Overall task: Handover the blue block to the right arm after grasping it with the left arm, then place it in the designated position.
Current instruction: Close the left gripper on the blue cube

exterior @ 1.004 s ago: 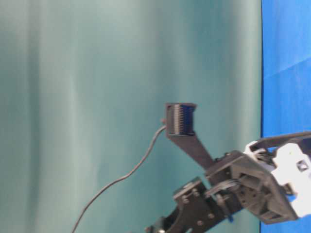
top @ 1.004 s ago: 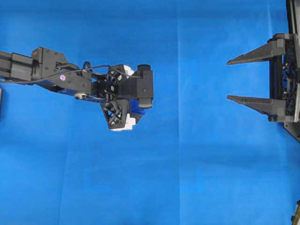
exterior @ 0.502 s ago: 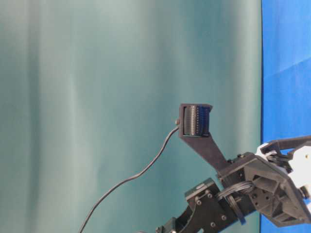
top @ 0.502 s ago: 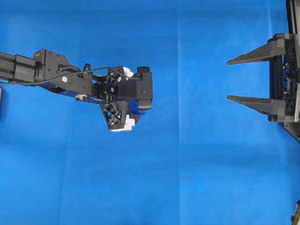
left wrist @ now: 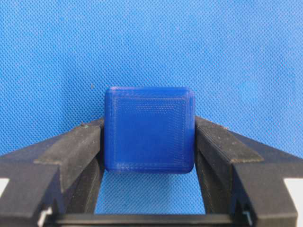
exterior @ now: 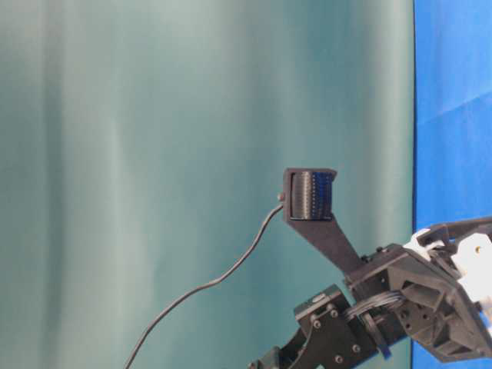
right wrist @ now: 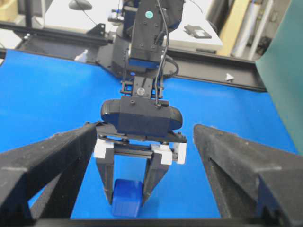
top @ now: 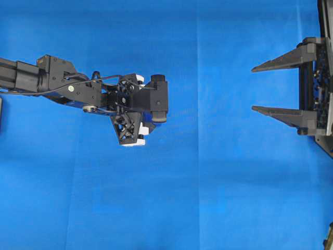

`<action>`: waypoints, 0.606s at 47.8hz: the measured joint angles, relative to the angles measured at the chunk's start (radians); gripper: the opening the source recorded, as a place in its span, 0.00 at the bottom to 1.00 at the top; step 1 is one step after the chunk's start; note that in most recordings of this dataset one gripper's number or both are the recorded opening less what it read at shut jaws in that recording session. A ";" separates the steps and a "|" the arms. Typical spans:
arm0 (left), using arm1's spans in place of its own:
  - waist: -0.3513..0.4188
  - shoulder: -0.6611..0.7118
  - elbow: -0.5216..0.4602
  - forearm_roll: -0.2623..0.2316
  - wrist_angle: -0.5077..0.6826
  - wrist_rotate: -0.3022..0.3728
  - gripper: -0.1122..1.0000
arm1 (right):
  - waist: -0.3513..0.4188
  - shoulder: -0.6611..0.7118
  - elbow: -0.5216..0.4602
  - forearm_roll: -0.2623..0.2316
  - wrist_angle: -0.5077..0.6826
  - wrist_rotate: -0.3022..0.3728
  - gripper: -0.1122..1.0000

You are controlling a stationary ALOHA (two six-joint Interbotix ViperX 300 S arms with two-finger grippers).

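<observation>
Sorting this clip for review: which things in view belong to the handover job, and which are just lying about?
Job:
blue block, between the left gripper's fingers
left gripper
right gripper, open, waiting at the side

Just there:
blue cloth
green backdrop
camera cable

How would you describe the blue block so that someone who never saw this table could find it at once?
Start from the bright blue cloth that covers the table, then find the left arm's gripper, the one with white blocks, pointing down at the cloth. The blue block sits between its two black fingers. It is a small cube with rounded edges, darker than the cloth.
</observation>
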 measured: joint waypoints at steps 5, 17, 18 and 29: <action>-0.002 0.000 0.000 0.002 0.000 0.000 0.54 | 0.000 0.000 0.000 0.000 0.000 0.002 0.97; -0.002 -0.002 0.000 0.002 0.015 0.000 0.54 | 0.000 0.002 0.000 0.000 0.000 0.002 0.97; -0.002 -0.003 0.000 0.000 0.021 0.000 0.54 | 0.000 0.002 0.000 0.000 0.002 0.002 0.97; -0.002 -0.074 -0.035 0.002 0.144 0.003 0.54 | 0.000 0.002 0.000 0.000 0.000 0.000 0.97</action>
